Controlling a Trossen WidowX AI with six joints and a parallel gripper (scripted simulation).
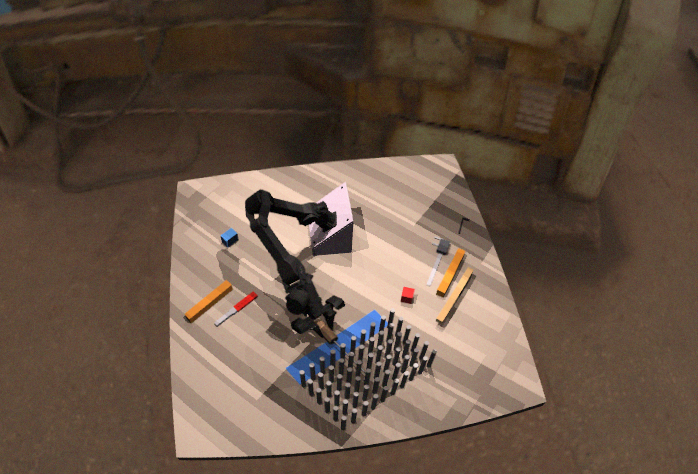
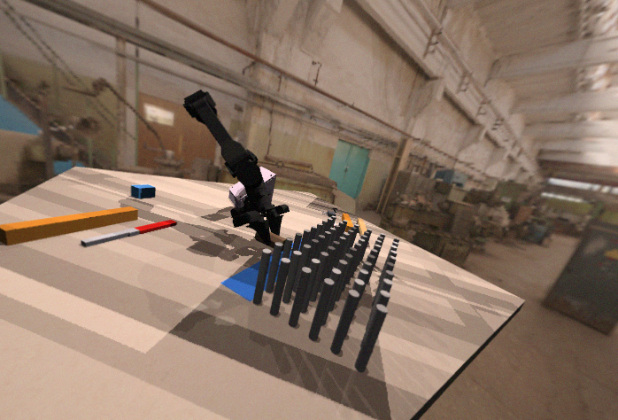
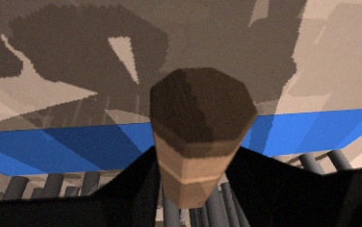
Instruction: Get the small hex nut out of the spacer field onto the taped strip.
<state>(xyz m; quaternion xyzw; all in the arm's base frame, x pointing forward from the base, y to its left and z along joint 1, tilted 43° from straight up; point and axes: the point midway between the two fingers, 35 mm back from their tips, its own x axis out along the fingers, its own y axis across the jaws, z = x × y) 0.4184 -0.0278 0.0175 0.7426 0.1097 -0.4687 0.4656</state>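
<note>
My gripper [image 1: 319, 328] [image 2: 266, 231] is shut on a wooden tool handle [image 1: 327, 333] [image 3: 202, 130], low over the near edge of the blue taped strip [image 1: 310, 357] [image 2: 243, 283] [image 3: 72, 149]. The handle fills the middle of the wrist view, with the strip running across behind it. The tool's working end points into the field of dark standing spacers [image 1: 366, 363] [image 2: 329, 277] [image 3: 308, 163] and is hidden among them. All spacers that I see stand upright. The hex nut does not show in any view.
Left of the arm lie an orange bar [image 1: 208, 300] [image 2: 67, 223], a red-and-grey tool [image 1: 236, 308] [image 2: 129, 231] and a blue cube [image 1: 228, 237] [image 2: 142, 190]. On the right are a red cube [image 1: 407, 294], a grey-headed tool [image 1: 438, 259], two bars [image 1: 451, 271] and a hex key [image 1: 463, 223]. A pink wedge [image 1: 333, 220] stands behind.
</note>
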